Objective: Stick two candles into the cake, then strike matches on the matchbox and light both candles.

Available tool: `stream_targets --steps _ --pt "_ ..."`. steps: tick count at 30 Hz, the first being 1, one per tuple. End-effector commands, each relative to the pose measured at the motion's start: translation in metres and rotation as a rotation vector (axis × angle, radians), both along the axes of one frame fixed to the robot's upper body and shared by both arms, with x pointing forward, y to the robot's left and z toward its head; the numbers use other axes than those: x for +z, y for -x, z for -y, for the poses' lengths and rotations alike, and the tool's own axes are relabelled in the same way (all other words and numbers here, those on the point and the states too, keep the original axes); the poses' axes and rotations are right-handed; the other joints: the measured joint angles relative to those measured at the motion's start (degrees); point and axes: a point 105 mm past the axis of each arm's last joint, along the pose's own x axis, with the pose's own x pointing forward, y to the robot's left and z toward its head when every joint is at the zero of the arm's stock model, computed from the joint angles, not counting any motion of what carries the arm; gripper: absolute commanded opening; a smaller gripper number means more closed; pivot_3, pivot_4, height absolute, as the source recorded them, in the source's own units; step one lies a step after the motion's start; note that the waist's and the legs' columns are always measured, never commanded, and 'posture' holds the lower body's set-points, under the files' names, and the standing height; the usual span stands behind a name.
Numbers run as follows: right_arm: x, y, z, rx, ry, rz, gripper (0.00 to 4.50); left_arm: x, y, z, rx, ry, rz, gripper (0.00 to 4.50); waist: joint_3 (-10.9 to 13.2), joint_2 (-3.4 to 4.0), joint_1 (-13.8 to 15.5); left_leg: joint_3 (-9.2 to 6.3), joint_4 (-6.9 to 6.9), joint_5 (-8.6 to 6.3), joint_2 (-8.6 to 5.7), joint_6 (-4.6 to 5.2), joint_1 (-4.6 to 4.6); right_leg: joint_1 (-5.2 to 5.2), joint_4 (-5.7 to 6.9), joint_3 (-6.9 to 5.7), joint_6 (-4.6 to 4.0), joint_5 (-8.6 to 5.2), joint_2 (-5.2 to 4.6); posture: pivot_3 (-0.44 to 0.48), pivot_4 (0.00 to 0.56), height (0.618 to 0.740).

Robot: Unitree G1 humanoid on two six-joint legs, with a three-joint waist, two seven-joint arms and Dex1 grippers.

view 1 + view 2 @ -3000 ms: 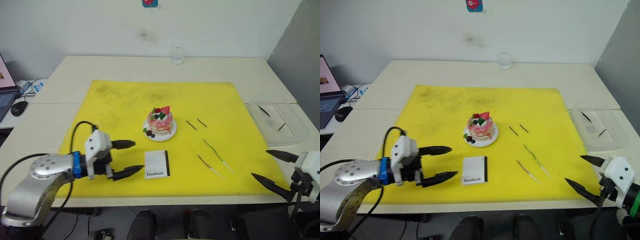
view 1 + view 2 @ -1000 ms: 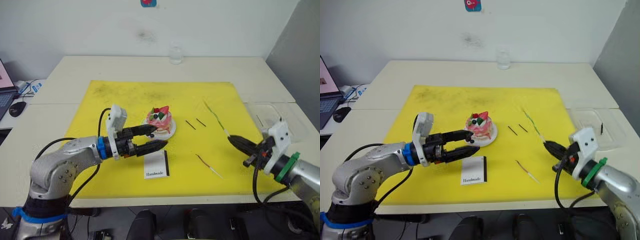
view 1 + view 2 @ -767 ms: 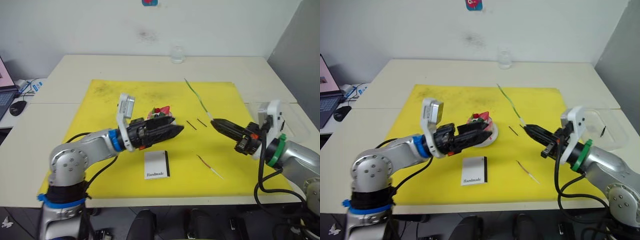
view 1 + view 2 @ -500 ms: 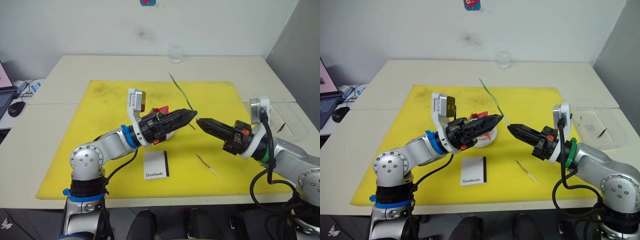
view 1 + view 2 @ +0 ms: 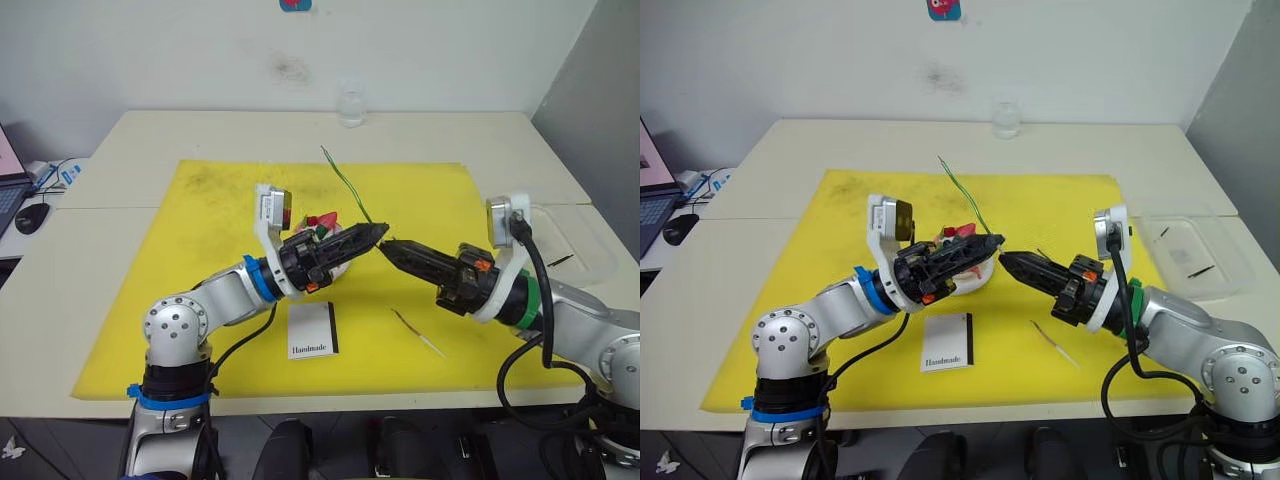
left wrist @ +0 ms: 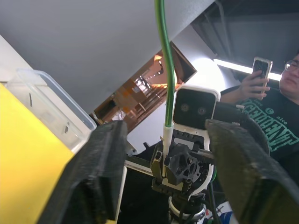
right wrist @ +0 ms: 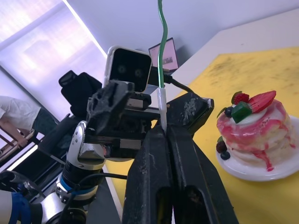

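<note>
- My right gripper has its jaws pressed together on the white end of the green candle, which slants up toward 11 o'clock above the yellow mat.
- My left gripper faces it tip to tip, jaws spread.
- The cake sits behind my left gripper.
- The red candle lies at 5 o'clock from the cake, the matchbox at 6.

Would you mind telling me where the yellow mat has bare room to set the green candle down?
The yellow mat is bare between the cake and its left edge, and along its far edge. It is crowded at the centre, where both grippers meet, and near the matchbox and red candle.
</note>
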Motion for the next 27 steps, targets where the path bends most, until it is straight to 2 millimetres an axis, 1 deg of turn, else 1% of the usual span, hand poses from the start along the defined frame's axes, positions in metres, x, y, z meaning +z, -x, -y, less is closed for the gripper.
stream_targets --steps 1,2,3,5,7,10,11,13,15,16,17,19,21,23,24,27 --pt "0.008 0.006 -0.003 0.015 -0.022 0.032 0.00 0.007 0.004 0.000 -0.024 0.039 0.020 1.68 0.0 0.00 0.0 0.00 0.00 0.00 0.00 0.00 0.00 0.00 0.00 0.00 0.00 0.00 0.00 0.000 0.150 0.740" --pt "0.008 0.006 -0.003 0.015 -0.022 0.032 0.00 0.008 0.004 0.000 -0.024 0.040 0.020 1.29 0.0 0.00 0.0 0.00 0.00 0.00 0.00 0.00 0.00 0.00 0.00 0.01 0.00 0.00 0.00 0.000 0.150 0.740" --pt "0.008 0.007 -0.003 0.014 -0.022 0.031 0.00 0.007 0.004 0.000 -0.025 0.039 0.021 1.08 0.0 0.00 0.0 0.00 0.00 0.00 0.00 0.00 0.00 0.00 0.00 0.00 0.00 0.00 0.00 0.000 0.150 0.740" --pt "0.007 0.007 -0.003 0.013 -0.021 0.030 0.00 0.007 0.004 -0.001 -0.024 0.038 0.021 0.50 0.0 0.00 0.0 0.00 0.00 0.00 0.00 0.00 0.00 0.00 0.00 0.00 0.00 0.00 0.01 0.000 0.150 0.740" --pt "0.007 0.006 -0.003 0.009 -0.018 0.029 0.00 0.007 0.005 -0.001 -0.028 0.031 0.025 0.01 0.0 0.00 0.0 0.00 0.00 0.00 0.00 0.00 -0.01 0.00 -0.01 0.01 0.00 0.00 0.01 0.000 0.150 0.740" --pt "0.007 0.008 -0.004 0.026 -0.031 0.019 0.00 0.006 0.006 -0.001 -0.036 0.027 0.027 0.01 0.0 0.00 0.0 0.00 -0.01 0.00 0.00 0.00 -0.02 -0.01 -0.02 0.00 0.00 0.00 0.01 0.000 0.150 0.740" --pt "0.007 0.008 -0.004 0.024 -0.030 0.021 0.32 0.006 0.007 -0.001 -0.035 0.029 0.029 0.00 0.0 0.00 0.0 0.00 -0.01 0.00 0.01 0.00 -0.02 -0.02 -0.03 0.00 0.00 0.00 0.01 0.000 0.150 0.740" --pt "0.007 0.007 -0.004 0.021 -0.025 0.027 0.55 0.008 0.006 -0.002 -0.032 0.032 0.033 0.00 0.0 0.00 0.0 0.00 -0.01 0.00 0.00 0.00 -0.02 -0.02 -0.02 0.00 0.00 0.00 0.01 0.000 0.150 0.740" --pt "0.007 0.006 -0.003 0.014 -0.012 0.036 1.23 0.012 0.005 -0.006 -0.008 0.028 0.058 0.00 0.0 0.00 0.0 0.00 -0.01 0.00 0.00 0.00 -0.02 -0.02 -0.03 0.00 0.00 0.00 0.01 0.000 0.150 0.740" --pt "0.007 0.006 -0.002 0.010 -0.006 0.039 1.64 0.015 0.003 -0.009 0.011 0.021 0.076 0.00 0.0 0.00 0.0 0.00 -0.01 0.00 0.00 0.00 -0.02 -0.02 -0.03 0.00 0.00 0.00 0.01 0.000 0.150 0.740" --pt "0.007 0.005 -0.001 0.007 -0.001 0.041 1.91 0.017 0.002 -0.012 0.031 0.011 0.093 0.00 0.0 0.00 0.0 0.00 -0.02 0.00 0.00 0.00 -0.02 -0.02 -0.03 0.01 0.00 0.00 0.01 0.000 0.150 0.740" --pt "0.005 0.004 0.003 -0.003 0.026 0.050 2.65 0.021 -0.001 -0.020 0.080 -0.032 0.139 0.00 0.0 0.00 0.0 0.00 -0.02 0.00 0.02 0.00 -0.04 -0.04 -0.04 0.00 0.00 0.00 0.00 0.000 0.150 0.740" --pt "0.001 0.003 0.007 -0.011 0.112 0.094 3.24 0.027 -0.006 -0.033 0.153 -0.099 0.203 0.00 0.0 0.00 0.0 0.00 -0.04 0.00 0.03 0.00 -0.04 -0.06 -0.04 0.00 0.00 0.00 0.00 0.000 0.150 0.740" --pt "-0.002 0.001 0.011 -0.019 0.206 0.158 3.98 0.033 -0.010 -0.048 0.225 -0.181 0.275 0.00 0.0 0.00 0.0 0.03 -0.06 0.00 0.03 0.00 -0.09 -0.15 -0.03 0.01 0.00 -0.01 0.01 0.000 0.150 0.740" --pt "-0.003 0.001 0.012 -0.017 0.254 0.196 4.23 0.037 -0.014 -0.057 0.271 -0.217 0.306 0.00 0.0 0.00 0.0 0.04 -0.09 0.00 0.04 0.00 -0.10 -0.19 -0.04 0.02 0.00 -0.01 0.02 0.000 0.150 0.740" --pt "-0.006 -0.004 0.013 -0.012 0.398 0.317 4.23 0.042 -0.030 -0.090 0.447 -0.399 0.436 0.00 0.0 0.00 0.0 0.07 -0.14 0.00 0.04 0.00 -0.15 -0.28 -0.06 0.02 0.00 -0.01 0.13 0.000 0.150 0.740"
